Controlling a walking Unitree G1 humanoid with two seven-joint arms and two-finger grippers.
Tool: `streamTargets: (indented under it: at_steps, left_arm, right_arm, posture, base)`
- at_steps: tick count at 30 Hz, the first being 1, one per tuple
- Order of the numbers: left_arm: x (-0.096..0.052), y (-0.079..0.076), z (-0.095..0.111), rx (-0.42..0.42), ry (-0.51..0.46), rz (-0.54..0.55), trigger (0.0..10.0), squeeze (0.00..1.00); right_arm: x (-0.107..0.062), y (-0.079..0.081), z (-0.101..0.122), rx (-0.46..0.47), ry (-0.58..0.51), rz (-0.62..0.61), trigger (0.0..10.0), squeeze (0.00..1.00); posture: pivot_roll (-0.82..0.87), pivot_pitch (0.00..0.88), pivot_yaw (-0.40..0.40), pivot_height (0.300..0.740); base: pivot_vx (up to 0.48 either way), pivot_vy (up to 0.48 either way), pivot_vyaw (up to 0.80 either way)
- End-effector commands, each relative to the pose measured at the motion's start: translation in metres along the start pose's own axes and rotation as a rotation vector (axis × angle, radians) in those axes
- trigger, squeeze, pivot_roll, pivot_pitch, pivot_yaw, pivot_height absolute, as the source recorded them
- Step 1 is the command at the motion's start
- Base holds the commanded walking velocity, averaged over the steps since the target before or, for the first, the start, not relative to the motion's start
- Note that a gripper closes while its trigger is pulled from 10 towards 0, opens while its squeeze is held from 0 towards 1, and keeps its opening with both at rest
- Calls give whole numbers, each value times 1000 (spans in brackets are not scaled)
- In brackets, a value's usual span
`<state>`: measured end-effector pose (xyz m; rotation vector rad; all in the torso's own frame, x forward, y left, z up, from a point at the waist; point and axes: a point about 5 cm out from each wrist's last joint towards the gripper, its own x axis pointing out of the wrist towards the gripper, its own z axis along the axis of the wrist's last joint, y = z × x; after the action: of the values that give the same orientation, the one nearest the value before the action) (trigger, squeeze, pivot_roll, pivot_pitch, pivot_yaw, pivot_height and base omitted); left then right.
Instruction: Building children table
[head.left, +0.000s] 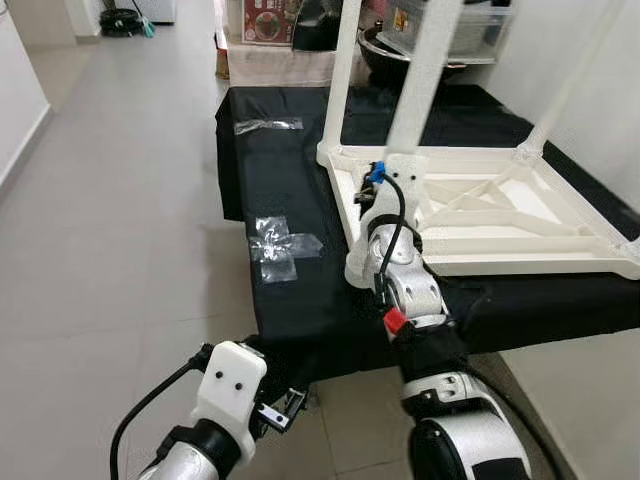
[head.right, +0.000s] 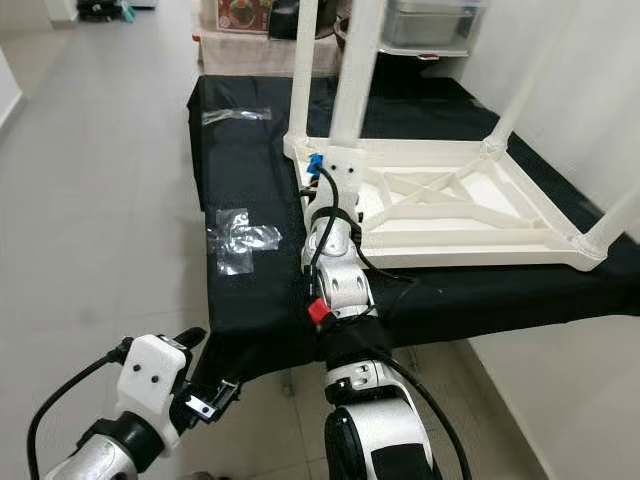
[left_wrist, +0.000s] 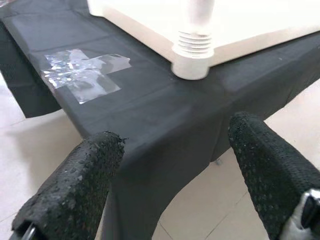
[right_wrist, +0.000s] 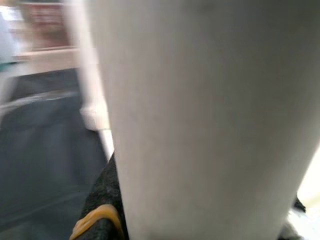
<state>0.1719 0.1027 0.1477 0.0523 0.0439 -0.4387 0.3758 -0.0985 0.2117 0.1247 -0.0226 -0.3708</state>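
I've got the white tabletop (head.left: 500, 215) upside down on the black cloth (head.left: 290, 190). Right gripper (head.left: 392, 178) looks clamped on the near leg (head.left: 425, 70), though the wrist view's blurry. Left gripper (left_wrist: 175, 175) idles with fingers spread. Next up: twist that leg home.

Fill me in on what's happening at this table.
The robot is putting together a white children's table, which lies upside down on a black-covered worktop with its legs pointing up. The right gripper is up at the near leg, which sits in its corner socket. The left gripper hangs open near the worktop edge, holding nothing. Clear tape patches are stuck on the cloth.
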Motion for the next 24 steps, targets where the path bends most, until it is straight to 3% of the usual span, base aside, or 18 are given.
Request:
streamTargets:
  at_steps: [1,4,5,6,8,9,14,15,24]
  left_arm:
    - [-1,-2,-3,-10,15,-7,10000,0]
    - [-1,-3,-3,-9,16,-8,10000,0]
    - [-1,-3,-3,-9,17,-8,10000,0]
    - [-1,-3,-3,-9,17,-9,10000,0]
    - [-1,-3,-3,-9,17,-9,10000,0]
    - [-1,-3,-3,-9,18,-9,10000,0]
    - [-1,-4,-5,-12,19,-13,10000,0]
    - [-1,-4,-5,-12,19,-14,10000,0]
    - [-1,-4,-5,-10,18,-14,10000,0]
  right_arm:
    - [0,-11,-27,20,155,-160,0,0]
    - [-2,-4,-26,17,165,-188,0,0]
    - [-2,-1,-25,29,163,-166,902,0]
    - [-2,0,-24,31,156,-159,4314,0]
    - [-2,0,-24,31,156,-159,4314,0]
    - [-2,2,-22,33,148,-138,10000,0]
    - [1,5,-12,29,87,-62,10000,0]
    - [1,4,-11,24,74,-66,10000,1000]
    - [3,-3,-10,2,44,-104,10000,1000]
  posture:
    - [155,151,-100,740]
    - [156,152,-99,740]
    - [155,149,-97,740]
    - [155,148,-98,740]
    - [155,148,-98,740]
    - [156,146,-97,740]
    - [149,141,-95,740]
    - [148,136,-92,740]
    - [150,129,-90,740]
  base:
    - [0,0,0]
    - [0,0,0]
    - [0,0,0]
    - [0,0,0]
    - [0,0,0]
    - [0,0,0]
    - [0,0,0]
    - [0,0,0]
    - [0,0,0]
